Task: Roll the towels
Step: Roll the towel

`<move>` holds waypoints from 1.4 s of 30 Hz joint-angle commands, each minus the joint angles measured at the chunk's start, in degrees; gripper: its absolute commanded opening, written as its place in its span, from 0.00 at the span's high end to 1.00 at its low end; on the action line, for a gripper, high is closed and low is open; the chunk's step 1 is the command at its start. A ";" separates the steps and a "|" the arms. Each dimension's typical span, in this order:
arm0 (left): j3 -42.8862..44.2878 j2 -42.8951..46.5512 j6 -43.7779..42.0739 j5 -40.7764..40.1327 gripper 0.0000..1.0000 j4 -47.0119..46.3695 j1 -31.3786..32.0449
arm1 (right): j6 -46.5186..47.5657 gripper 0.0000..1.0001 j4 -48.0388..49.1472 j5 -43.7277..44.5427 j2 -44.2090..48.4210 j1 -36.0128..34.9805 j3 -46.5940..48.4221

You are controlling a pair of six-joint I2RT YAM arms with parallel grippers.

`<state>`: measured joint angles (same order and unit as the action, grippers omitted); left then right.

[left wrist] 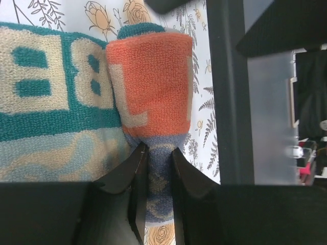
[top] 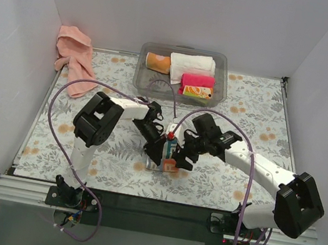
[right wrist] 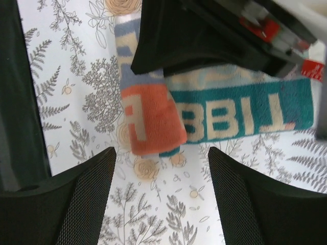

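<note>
The small teal-red-white patterned cloth [top: 169, 165] lies at the table's middle, between both grippers. In the left wrist view its orange end [left wrist: 150, 87] is rolled over the teal lettered part [left wrist: 46, 87]. My left gripper [left wrist: 158, 150] is shut on the roll's bluish end. My right gripper [right wrist: 162, 173] stands open just to the right of the orange roll [right wrist: 150, 120], both mesh fingers [right wrist: 84, 201] clear of it. The large salmon-pink towel [top: 73, 59] lies crumpled at the back left corner, far from both grippers.
A clear plastic bin [top: 141, 71] stands at the back middle and holds a white rolled towel [top: 192, 62], a hot-pink roll [top: 197, 80] and two other rolls. White walls close in the floral table cover [top: 248, 112] on three sides.
</note>
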<state>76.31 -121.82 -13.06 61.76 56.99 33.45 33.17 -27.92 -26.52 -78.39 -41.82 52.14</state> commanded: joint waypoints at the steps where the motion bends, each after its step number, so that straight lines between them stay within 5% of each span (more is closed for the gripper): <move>1: 0.15 -5.17 -3.11 -13.42 0.83 -0.74 -0.84 | 0.58 0.33 7.87 9.19 -1.06 -5.89 -1.77; 7: 2.43 -7.29 -2.77 -13.68 0.79 -0.83 -1.02 | 1.81 0.34 16.14 19.83 -7.02 -13.54 -4.68; 9: 2.70 -7.47 -2.41 -13.50 0.78 -1.09 -1.11 | 1.46 0.41 17.37 20.63 -8.79 -14.60 -5.20; 10: 2.96 -7.38 -2.24 -13.50 0.77 -1.09 -1.28 | 1.29 0.47 17.72 20.63 -10.02 -14.78 -5.47; 11: 2.88 -7.21 -2.06 -13.50 0.76 -1.09 -1.37 | 1.11 0.68 17.90 20.20 -10.29 -14.78 -5.73; 14: 1.74 -5.19 -0.92 -13.59 0.73 -2.14 -2.42 | 0.85 0.98 18.43 18.88 -9.51 -14.78 -7.66; 25: -9.68 19.48 5.58 -5.07 0.46 -11.81 -12.44 | 0.06 0.99 12.64 -2.38 -10.63 -6.52 -7.59; 32: -18.29 39.33 7.44 -12.27 0.36 -22.00 -15.70 | 1.28 0.99 5.26 -14.24 -18.89 -0.82 -0.48; 38: -29.01 52.37 2.52 -25.68 0.31 -29.56 -7.28 | 5.50 0.99 -7.73 -23.64 -31.63 4.46 9.37; 42: -36.84 58.18 -1.52 -35.09 0.29 -36.57 3.77 | 7.52 0.99 -14.08 -27.35 -38.58 6.31 15.96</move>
<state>43.72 -65.93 -10.07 37.82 27.09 31.18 36.47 -32.71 -52.49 -111.63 -36.05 65.87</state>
